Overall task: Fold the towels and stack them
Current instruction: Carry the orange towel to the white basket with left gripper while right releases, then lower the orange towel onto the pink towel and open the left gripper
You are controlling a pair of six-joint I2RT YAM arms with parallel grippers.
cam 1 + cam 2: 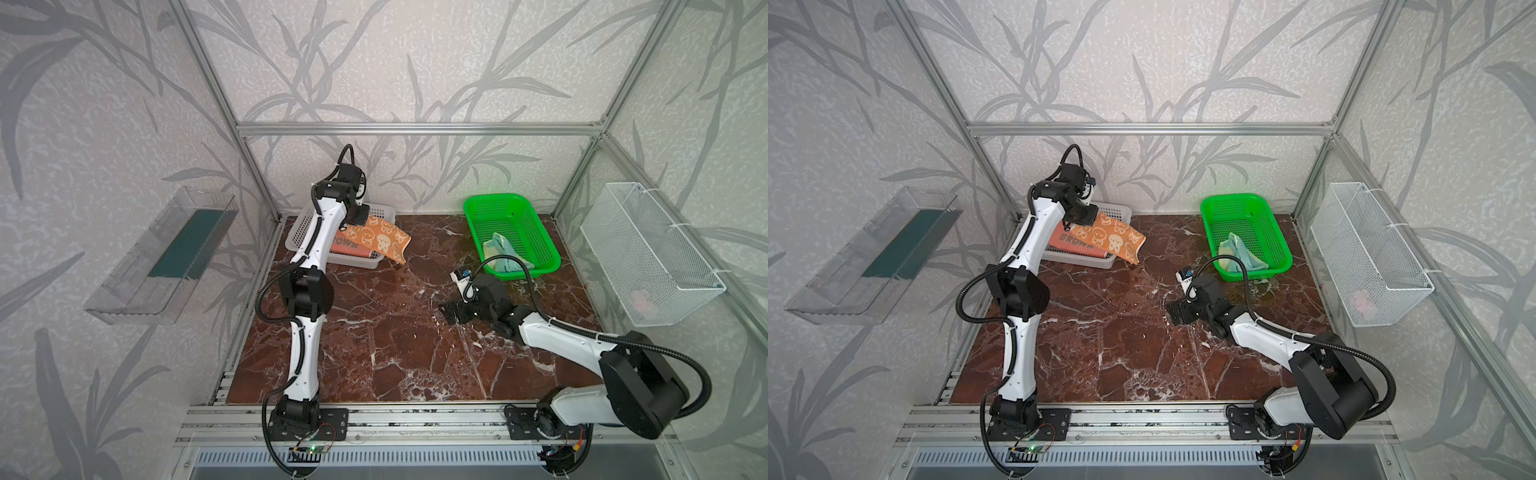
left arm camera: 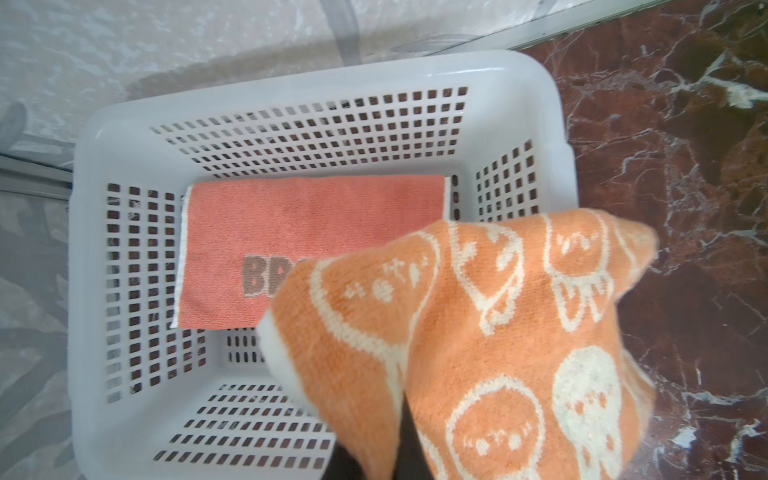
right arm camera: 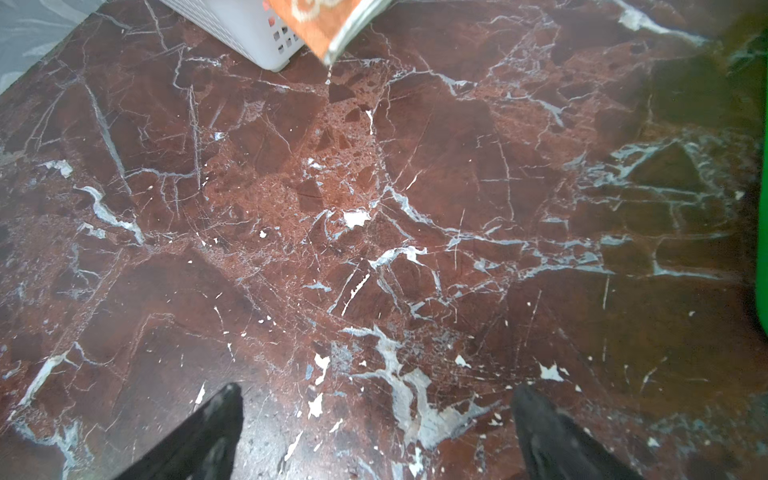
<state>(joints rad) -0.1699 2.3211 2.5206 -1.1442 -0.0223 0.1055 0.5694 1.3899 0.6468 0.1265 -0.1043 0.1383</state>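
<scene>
**q:** where's everything sitting, closest stuff first?

**a:** closest in is the right gripper. it's low over the bare marble table, a bit right of the middle. jaws are wide apart with nothing in them. the wrist view shows the black fingertips with only stone between them.

**q:** and the towels?

**a:** going back from there, the pale aqua towel is bunched up in the near end of the green basket, back right of the table.

over on the back left, the left gripper is clamped on one end of the orange towel with the rabbit faces. the towel slopes down from the claw across the near right corner of the white basket. its low corner pokes out over the marble. can't tell if it's touching the rim.

**q:** what about the pink one?

**a:** the salmon-pink towel is folded flat on the floor of that white basket, "brown" lettering facing up. the orange one covers part of it in both top views.
</scene>
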